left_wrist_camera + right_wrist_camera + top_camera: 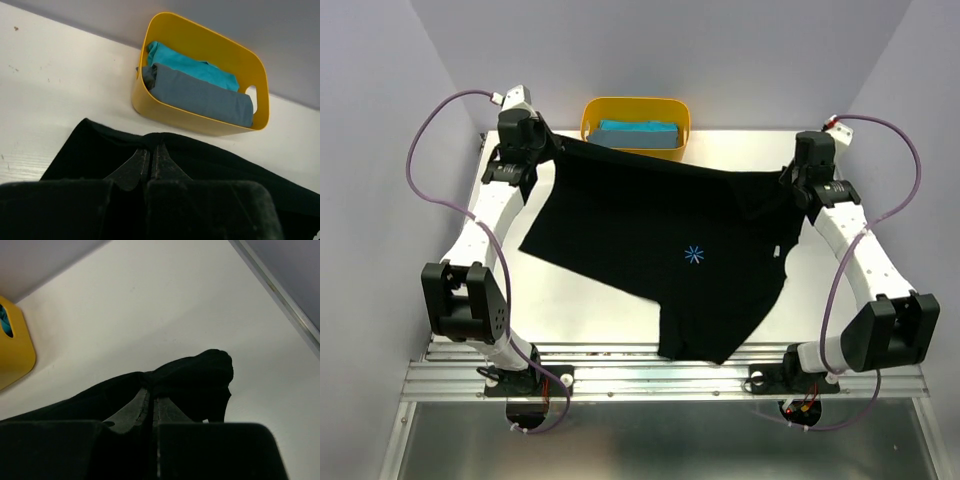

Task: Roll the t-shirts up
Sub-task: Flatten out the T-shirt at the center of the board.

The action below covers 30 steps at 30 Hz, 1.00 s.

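A black t-shirt [660,250] is stretched across the white table, a small blue star mark on it. My left gripper [552,143] is shut on its far left edge, and the left wrist view shows the cloth [90,150] pinched at the fingertips [151,147]. My right gripper [783,178] is shut on the far right edge, with a bunch of black cloth [200,375] around its tips [151,385]. The shirt's near end reaches the table's front edge. A teal-blue t-shirt [638,128] [190,67] lies folded in the yellow tub.
The yellow tub [595,115] [200,32] stands at the back of the table, just beyond the black shirt. It also holds a folded grey cloth [200,95]. A metal rail [620,375] runs along the near edge. Purple cables loop beside both arms.
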Tool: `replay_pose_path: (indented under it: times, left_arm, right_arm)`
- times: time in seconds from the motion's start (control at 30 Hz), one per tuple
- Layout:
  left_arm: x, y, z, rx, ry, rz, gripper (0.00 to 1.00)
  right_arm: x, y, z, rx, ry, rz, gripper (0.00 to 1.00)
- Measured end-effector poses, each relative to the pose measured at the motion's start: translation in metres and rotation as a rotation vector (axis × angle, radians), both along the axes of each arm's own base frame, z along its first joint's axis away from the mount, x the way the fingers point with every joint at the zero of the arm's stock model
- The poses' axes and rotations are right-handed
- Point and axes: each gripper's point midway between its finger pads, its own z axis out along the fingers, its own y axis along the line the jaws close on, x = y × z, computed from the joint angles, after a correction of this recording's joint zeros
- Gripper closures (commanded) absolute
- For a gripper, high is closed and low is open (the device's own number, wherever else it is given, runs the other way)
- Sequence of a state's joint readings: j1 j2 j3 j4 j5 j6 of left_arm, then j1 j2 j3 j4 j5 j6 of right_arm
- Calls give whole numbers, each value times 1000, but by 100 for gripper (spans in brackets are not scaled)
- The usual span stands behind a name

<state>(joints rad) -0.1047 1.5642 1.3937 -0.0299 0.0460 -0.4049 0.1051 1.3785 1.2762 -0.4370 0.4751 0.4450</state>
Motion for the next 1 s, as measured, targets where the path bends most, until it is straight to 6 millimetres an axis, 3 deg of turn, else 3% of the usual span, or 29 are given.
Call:
replay_pose_path:
  times: [0.13,0.23,0.33,0.37,0.4,0.43,0.5,0.6,0.7,0.8,1.0]
  left_arm:
    - [1,0,32,6,-58,-8,100]
    - [-6,1,70,11,-127,-13,100]
    - [-27,2,121,8,-219,-20,100]
    - [-39,3,147,4,-272,-22,100]
    - [-53,5,173,-1,-326,-22,100]
    - [-63,6,188,-4,-361,-22,100]
    - [-101,10,244,-15,-487,-18,100]
    - [-148,15,298,-26,-620,-13,100]
    - [-213,25,360,-41,-788,4,100]
    - [-262,31,392,-52,-892,16,100]
    - [-354,48,437,-80,-1075,66,100]
  right_arm:
    - [-4,4,20,10,-47,28,99]
    - [-14,10,70,26,-164,77,99]
    - [-41,19,153,48,-364,154,99]
    - [-50,20,174,49,-415,171,99]
    - [-68,23,210,51,-509,203,99]
    - [-81,25,233,50,-570,220,99]
    - [-122,29,291,43,-728,276,99]
    - [-169,33,343,28,-883,333,99]
    - [-223,36,388,8,-1030,383,99]
    - [-261,40,418,-7,-1133,429,99]
    - [-295,49,438,-21,-1208,503,99]
